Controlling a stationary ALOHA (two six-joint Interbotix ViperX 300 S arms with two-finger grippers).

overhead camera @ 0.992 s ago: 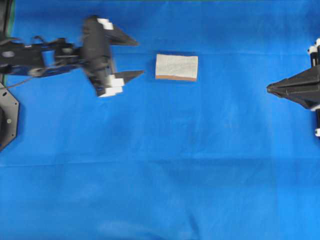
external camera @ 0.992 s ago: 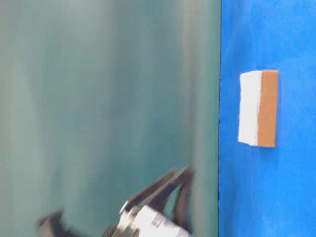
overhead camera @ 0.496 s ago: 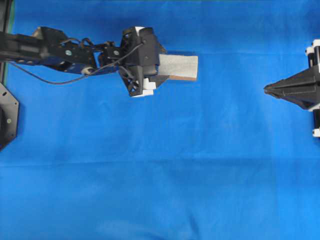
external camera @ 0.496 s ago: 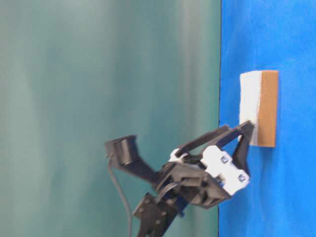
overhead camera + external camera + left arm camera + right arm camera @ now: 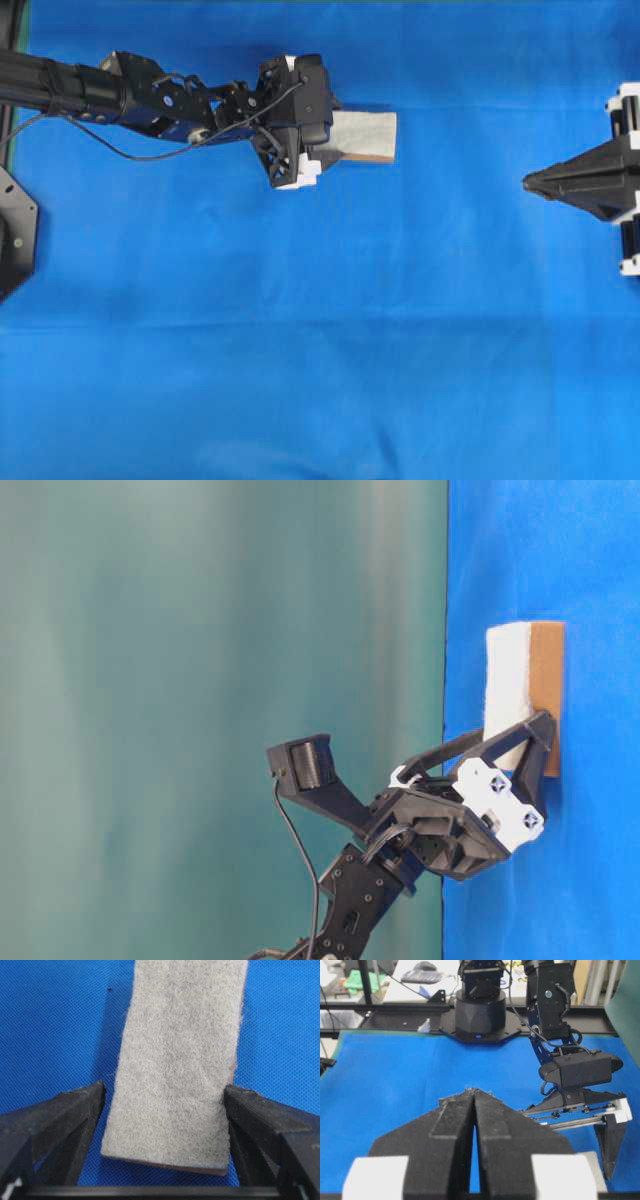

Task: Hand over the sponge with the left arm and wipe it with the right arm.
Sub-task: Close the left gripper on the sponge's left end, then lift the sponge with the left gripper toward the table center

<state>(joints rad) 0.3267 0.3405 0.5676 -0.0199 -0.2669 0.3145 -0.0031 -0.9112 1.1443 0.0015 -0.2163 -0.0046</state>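
The sponge (image 5: 365, 135) lies flat on the blue cloth, grey-white fuzzy side up, with its orange-brown layer showing along one edge. It also shows in the table-level view (image 5: 508, 675) and the left wrist view (image 5: 175, 1055). My left gripper (image 5: 333, 135) is down over the sponge's near end, one finger on each side. In the left wrist view (image 5: 165, 1097) the right finger (image 5: 250, 1110) touches the sponge and the left finger (image 5: 75, 1110) stands a small gap off it. My right gripper (image 5: 527, 182) is shut and empty at the right edge, also seen in its wrist view (image 5: 472, 1091).
The blue cloth (image 5: 320, 350) covers the table. A black mounting plate (image 5: 15, 240) sits at the left edge. The left arm's base (image 5: 480, 1010) stands at the far side in the right wrist view. A teal backdrop (image 5: 200, 630) fills the table-level view.
My left arm has swung right from open cloth to the sponge, and its fingers have come down around the sponge's end. My right gripper has barely moved.
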